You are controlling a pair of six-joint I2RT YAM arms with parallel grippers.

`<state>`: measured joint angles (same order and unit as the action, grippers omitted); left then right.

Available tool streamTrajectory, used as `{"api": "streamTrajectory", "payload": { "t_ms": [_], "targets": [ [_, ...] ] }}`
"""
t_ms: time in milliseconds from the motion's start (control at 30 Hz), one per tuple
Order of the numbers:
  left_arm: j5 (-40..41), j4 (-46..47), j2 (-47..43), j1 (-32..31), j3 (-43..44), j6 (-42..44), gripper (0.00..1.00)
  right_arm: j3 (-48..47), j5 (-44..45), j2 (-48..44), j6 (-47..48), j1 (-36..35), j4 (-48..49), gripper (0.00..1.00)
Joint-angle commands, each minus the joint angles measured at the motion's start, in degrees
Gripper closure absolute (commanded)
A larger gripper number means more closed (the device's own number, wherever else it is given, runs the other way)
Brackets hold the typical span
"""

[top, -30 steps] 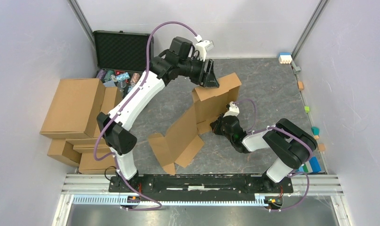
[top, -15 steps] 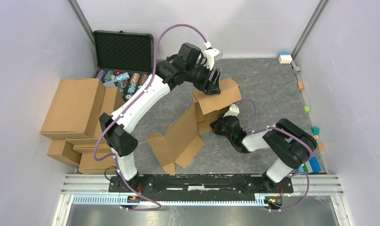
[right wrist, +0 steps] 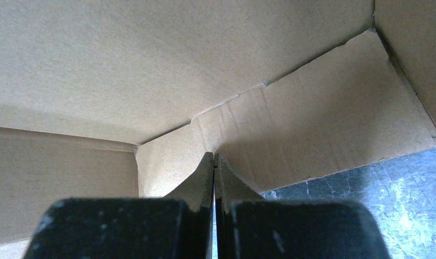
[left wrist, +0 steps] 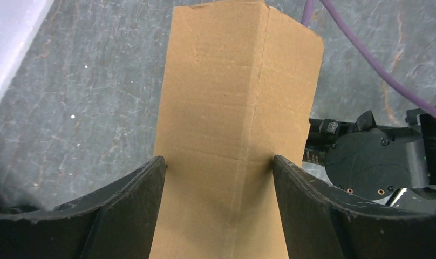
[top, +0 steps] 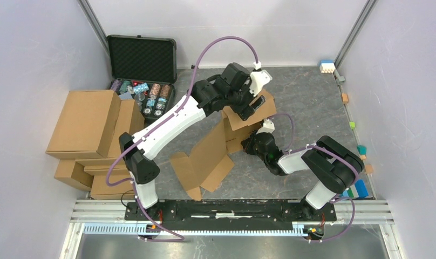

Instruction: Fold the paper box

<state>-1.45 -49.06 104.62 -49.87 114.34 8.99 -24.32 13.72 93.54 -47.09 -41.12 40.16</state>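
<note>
The paper box (top: 205, 156) is a brown die-cut cardboard sheet, partly raised, with walls standing at the middle of the table. Its top flap (top: 261, 108) leans over toward the front. My left gripper (top: 252, 105) sits on that flap from above, open. In the left wrist view the flap (left wrist: 232, 81) spans the wide gap of my left gripper (left wrist: 218, 160), and both fingers rest at its edges. My right gripper (top: 252, 141) reaches under the raised part. In the right wrist view it (right wrist: 213, 155) is shut, empty, tips against the inner cardboard wall (right wrist: 151, 65).
An open black foam-lined case (top: 142, 56) with coloured chips stands at the back left. A pile of brown cartons (top: 89, 129) fills the left side. Small coloured blocks (top: 359, 151) lie along the right wall, and another block (top: 327, 66) in the far right corner.
My left arm has come down onto the top flap, which has bent further over. Its jaws have widened. The right arm has not moved.
</note>
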Motion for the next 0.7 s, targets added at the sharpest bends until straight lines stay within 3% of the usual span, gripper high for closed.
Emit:
{"api": "streamTrajectory", "payload": {
  "t_ms": [0,233,400,667],
  "targets": [
    [8.66,-2.74,-0.15,-3.2,-0.22,5.92,0.22,0.32,-1.91,1.03,0.79,-0.18,-5.09,1.0],
    [20.27,-3.56,1.6,-8.31,-0.79,9.53,0.3,0.49,-2.08,1.08,0.55,-0.18,-5.01,1.0],
    [26.3,-2.97,2.86,-10.22,-1.59,11.77,0.46,0.65,-2.26,0.88,0.42,-0.18,-4.8,1.0],
    [35.95,1.83,3.65,-13.02,-5.12,16.22,0.64,0.85,-2.29,0.53,0.25,-0.09,-4.66,1.0]
  ]
}}
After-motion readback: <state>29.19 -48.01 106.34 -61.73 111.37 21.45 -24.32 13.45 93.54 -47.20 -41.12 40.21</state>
